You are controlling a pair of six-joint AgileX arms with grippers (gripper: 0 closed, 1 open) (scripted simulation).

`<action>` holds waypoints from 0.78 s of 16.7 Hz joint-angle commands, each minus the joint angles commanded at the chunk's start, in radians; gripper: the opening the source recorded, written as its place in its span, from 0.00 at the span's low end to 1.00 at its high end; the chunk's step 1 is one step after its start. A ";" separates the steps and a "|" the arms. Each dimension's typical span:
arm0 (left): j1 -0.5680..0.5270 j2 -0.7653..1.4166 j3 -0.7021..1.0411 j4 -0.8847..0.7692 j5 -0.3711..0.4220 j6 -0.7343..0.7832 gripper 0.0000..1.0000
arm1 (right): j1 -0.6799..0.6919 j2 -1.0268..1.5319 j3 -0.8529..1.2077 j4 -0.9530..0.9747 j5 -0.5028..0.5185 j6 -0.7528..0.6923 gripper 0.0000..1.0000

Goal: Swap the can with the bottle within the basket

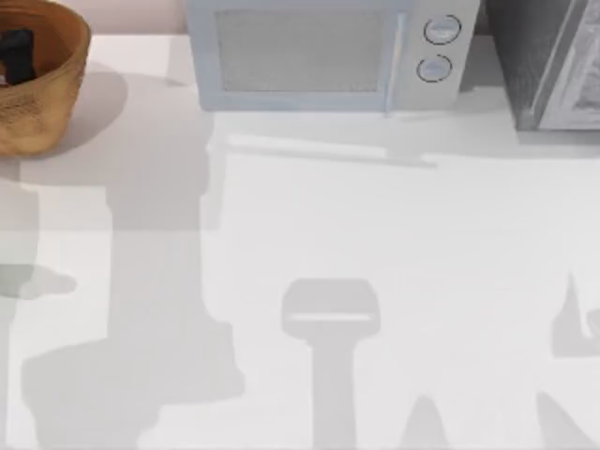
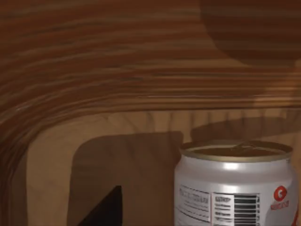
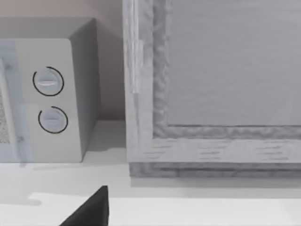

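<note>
We are reaching our left hand (image 1: pixel 17 54) down inside the basket (image 1: pixel 56 84), and the can (image 2: pixel 235 186) is standing just in front of it so we can grab it. We cannot tell how open the hand is.

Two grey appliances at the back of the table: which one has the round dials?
The microwave, the left one of the two: two round dials stacked at its right end. The appliance at the table's right edge shows a framed door panel, no dials.
</note>
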 joint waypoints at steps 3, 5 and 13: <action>-0.001 0.012 0.012 0.000 0.000 -0.001 1.00 | 0.000 0.000 0.000 0.000 0.000 0.000 1.00; -0.001 0.012 0.012 0.000 0.000 -0.001 1.00 | 0.000 0.000 0.000 0.000 0.000 0.000 1.00; -0.001 0.012 0.012 0.000 0.000 -0.001 0.47 | 0.000 0.000 0.000 0.000 0.000 0.000 1.00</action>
